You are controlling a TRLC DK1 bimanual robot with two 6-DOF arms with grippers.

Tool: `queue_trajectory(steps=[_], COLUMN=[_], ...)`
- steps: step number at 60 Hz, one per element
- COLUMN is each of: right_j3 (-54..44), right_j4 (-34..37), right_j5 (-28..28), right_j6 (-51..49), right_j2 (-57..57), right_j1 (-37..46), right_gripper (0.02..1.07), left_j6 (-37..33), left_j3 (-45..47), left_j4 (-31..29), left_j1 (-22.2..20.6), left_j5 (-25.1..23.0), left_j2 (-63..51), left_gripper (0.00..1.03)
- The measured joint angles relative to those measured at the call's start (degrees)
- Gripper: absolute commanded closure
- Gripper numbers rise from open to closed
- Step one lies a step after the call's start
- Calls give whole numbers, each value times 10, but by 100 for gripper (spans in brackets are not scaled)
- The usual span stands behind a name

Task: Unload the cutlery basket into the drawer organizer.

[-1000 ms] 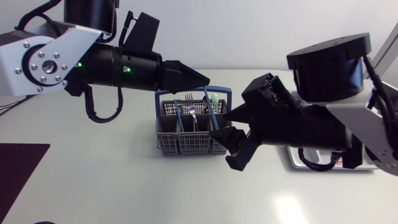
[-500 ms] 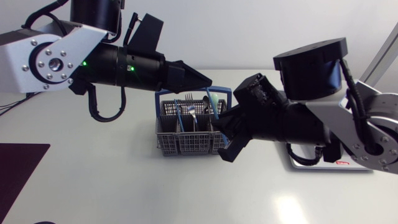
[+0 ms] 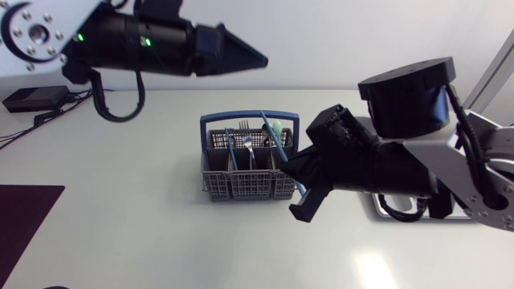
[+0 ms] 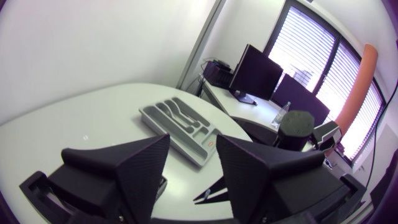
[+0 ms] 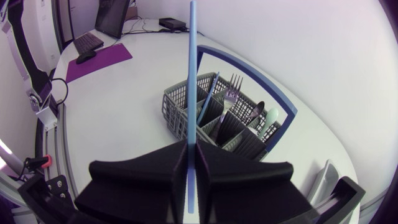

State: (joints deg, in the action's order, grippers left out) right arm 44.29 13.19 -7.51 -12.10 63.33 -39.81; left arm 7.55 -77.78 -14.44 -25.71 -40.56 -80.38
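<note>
Right gripper (image 5: 191, 168) is clamped on a slim blue utensil (image 5: 192, 74), just right of the cutlery basket (image 5: 180, 113); left gripper (image 4: 193, 155) hangs above the basket, fingers apart, empty; unloading looks underway; next, likely carry the utensil to the drawer organizer (image 4: 186, 127), right of the basket.

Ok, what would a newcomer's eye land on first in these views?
The right gripper, shut on a slim blue utensil beside the grey cutlery basket. Then the left gripper, open, high above the table, with the drawer organizer ahead of it.
</note>
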Motion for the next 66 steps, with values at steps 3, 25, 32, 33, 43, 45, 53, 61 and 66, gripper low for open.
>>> queue_trajectory(steps=[3,25,32,33,43,45,53,61,66], right_j3=[-5,-28,-27,-27,-6,1,27,50,62], right_j4=[4,47,50,50,51,51,50,44,40], right_j5=[0,-19,-32,-33,-36,-37,-32,-20,-17], right_j6=[0,-12,-15,-15,-15,-15,-15,-15,-14], right_j2=[-8,-70,-57,-52,22,37,101,172,216], right_j1=[0,129,220,236,361,379,436,469,483], right_gripper=[100,99,99,99,99,99,98,98,98], left_j6=[4,-81,-153,-164,-247,-259,-292,-306,-314], left_j3=[-29,-20,36,45,78,81,96,112,118], left_j4=[-1,-62,-94,-100,-158,-165,-181,-183,-181], left_j1=[12,66,66,66,68,67,56,30,21], left_j5=[0,48,84,88,140,147,179,210,214], left_j2=[0,12,33,35,39,39,39,35,28], left_gripper=[29,29,30,30,30,30,30,30,30])
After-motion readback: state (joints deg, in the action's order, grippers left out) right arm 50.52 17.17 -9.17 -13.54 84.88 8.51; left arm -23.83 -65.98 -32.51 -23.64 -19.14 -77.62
